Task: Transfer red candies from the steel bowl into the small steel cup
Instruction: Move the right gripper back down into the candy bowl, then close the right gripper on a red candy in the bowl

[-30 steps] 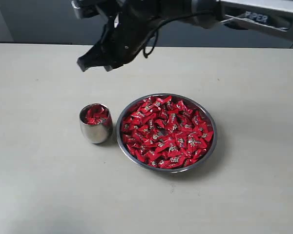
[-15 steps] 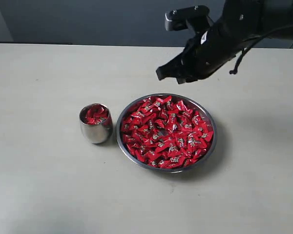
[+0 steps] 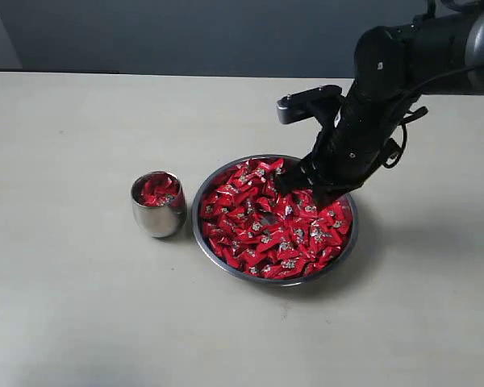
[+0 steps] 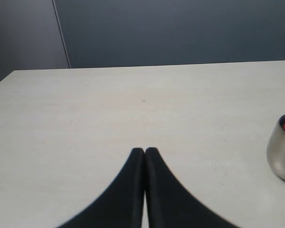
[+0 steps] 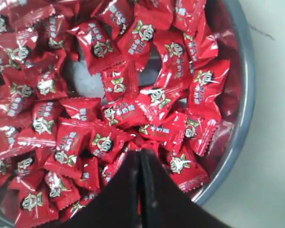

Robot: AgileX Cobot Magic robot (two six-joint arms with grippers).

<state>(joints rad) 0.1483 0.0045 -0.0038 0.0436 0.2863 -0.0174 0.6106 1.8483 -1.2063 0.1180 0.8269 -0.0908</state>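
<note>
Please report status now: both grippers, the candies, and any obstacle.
Right gripper shut, tips above the red candies in the steel bowl. Left gripper shut, empty, over bare table. Small steel cup holds some candies. Nothing in the way.

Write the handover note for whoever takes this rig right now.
Right gripper: shut, empty as far as I can see, tips above the candies in the bowl.
Left gripper: shut, empty, above bare table, away from the work.
Cup: upright beside the bowl, apart from it, some candies inside, near its rim.
Done: several candies moved.
Left: the bowl is nearly full; open, grab, carry to the cup.
</note>
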